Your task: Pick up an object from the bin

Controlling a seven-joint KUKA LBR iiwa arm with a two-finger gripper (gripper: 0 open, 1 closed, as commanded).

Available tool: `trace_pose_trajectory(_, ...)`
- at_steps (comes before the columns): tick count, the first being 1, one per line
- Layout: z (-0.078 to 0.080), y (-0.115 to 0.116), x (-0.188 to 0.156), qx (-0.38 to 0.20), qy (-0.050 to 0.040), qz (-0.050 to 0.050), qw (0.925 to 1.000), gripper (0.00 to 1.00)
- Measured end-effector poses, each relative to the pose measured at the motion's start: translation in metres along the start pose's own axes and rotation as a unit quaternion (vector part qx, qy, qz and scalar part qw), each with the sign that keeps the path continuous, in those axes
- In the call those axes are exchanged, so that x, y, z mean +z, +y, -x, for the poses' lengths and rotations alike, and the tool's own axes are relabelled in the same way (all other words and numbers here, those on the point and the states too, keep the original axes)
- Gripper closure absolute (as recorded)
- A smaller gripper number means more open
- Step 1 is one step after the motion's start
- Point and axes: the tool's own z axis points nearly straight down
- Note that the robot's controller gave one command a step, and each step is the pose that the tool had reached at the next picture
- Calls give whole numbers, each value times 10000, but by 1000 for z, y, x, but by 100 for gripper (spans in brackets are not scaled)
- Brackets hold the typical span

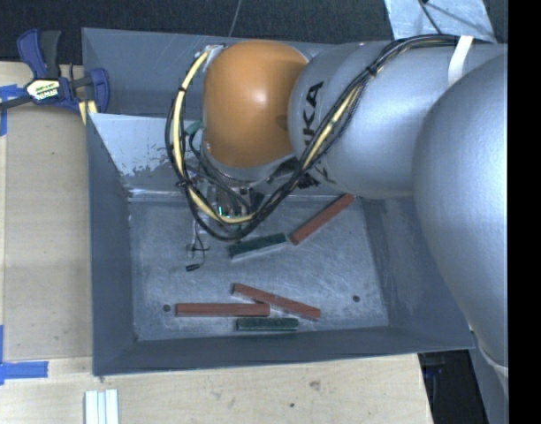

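Two green sticks (267, 323), upper one (258, 246) seemingly under cables (209, 219)

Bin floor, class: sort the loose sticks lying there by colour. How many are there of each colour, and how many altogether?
Red-brown sticks: 3
Dark green sticks: 2
Total: 5

Arm (385, 122) above bin (111, 263), brown sticks (222, 309), green sticks (267, 323)
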Motion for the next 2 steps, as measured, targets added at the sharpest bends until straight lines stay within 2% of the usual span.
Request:
trace_pose_trajectory(1, 1, 0, -1, 6, -7, 2, 10000, 0)
trace_pose_trajectory(2, 15, -44, 31, -336, -23, 9, 9994, 0)
